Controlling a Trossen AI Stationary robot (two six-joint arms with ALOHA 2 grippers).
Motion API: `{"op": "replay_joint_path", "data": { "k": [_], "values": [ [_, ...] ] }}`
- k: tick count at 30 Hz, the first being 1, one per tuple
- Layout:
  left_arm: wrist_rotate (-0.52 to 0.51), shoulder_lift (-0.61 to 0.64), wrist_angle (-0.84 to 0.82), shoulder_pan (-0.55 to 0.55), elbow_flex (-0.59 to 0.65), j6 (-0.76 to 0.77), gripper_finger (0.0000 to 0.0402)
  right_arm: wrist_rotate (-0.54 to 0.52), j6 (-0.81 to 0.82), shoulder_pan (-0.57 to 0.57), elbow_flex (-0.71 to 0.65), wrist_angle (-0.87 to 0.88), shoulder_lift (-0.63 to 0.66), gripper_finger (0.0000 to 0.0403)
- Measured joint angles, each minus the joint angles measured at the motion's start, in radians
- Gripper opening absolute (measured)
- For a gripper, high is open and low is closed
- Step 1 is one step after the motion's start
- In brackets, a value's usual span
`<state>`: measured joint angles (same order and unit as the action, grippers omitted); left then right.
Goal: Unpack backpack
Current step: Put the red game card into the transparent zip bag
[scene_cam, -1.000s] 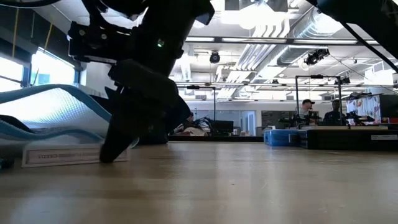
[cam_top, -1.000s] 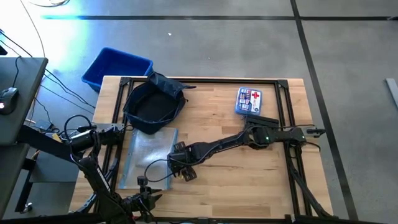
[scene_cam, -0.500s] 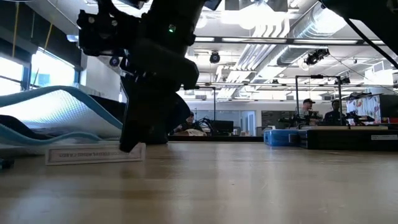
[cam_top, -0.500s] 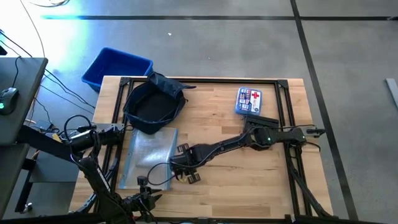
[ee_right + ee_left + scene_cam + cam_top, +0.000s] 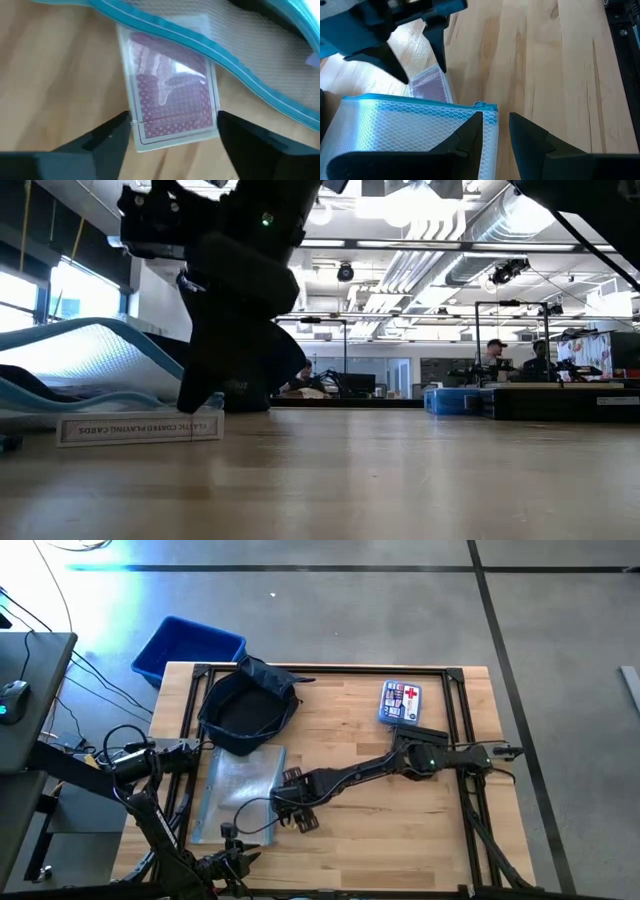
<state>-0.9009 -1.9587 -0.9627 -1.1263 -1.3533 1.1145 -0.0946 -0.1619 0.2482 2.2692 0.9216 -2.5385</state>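
**Maple tabletop, card box half under the pouch: easing it clear**

Maple boards fill the lower middle of my high view. The backpack (image 5: 246,708) sits open and slumped at the table's far left corner, just beside the blue bin (image 5: 186,648) that stands off the table edge. A first-aid box (image 5: 401,703) lies toward the far right. My right arm reaches across the table to the near edge of the clear zip pouch (image 5: 238,790), and the right gripper (image 5: 296,812) is down at the pouch's right side. The left arm is folded at the near left corner.

At table height, the card box (image 5: 140,428) lies flat on the wood, its printed edge toward me, with the gripper directly above it and the pouch's wavy blue rim behind.

From the left wrist, the left gripper (image 5: 495,131) hovers over the pouch's zipper corner, its fingers a narrow gap apart and holding nothing; the right arm's fingers stand at the cards beyond.

From the right wrist, the fingers are spread wide to either side of the red-patterned box, not yet pinching it. One end of the box looks tucked beneath the pouch's blue zipper edge.

I judge the step to be taking the cards. I'd centre the box between the fingers, close on its long sides, then draw it away from the pouch before lifting, so the zipper edge doesn't drag along.
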Motion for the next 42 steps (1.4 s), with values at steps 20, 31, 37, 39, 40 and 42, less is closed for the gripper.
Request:
{"op": "replay_joint_path", "data": {
  "k": [20, 31, 37, 39, 40, 42],
  "values": [
    [0.000, 0.000, 0.000, -0.001, 0.000, 0.000, 0.0074, 0.047, -0.046, -0.017, -0.047, -0.026, 0.006, 0.0362],
    [0.000, 0.000, 0.000, 0.000, 0.000, 0.000, 0.0074, -0.071, 0.000, 0.048, 0.059, 0.092, 0.004, 0.0362],
    [0.000, 0.000, 0.000, 0.000, 0.000, 0.001, 0.0074, -0.013, 0.034, 0.040, 0.062, 0.024, 0.004, 0.0362],
    [0.000, 0.000, 0.000, -0.001, 0.000, 0.001, 0.0074, 0.016, 0.050, 0.034, 0.037, -0.013, 0.003, 0.0362],
    [0.000, 0.000, 0.001, 0.000, 0.000, 0.001, 0.0074, 0.020, 0.050, 0.031, 0.026, -0.029, 0.001, 0.0362],
    [0.000, 0.000, 0.001, 0.000, 0.000, 0.001, 0.0074, 0.024, 0.047, 0.022, -0.005, -0.056, 0.000, 0.0362]
  ]
}}
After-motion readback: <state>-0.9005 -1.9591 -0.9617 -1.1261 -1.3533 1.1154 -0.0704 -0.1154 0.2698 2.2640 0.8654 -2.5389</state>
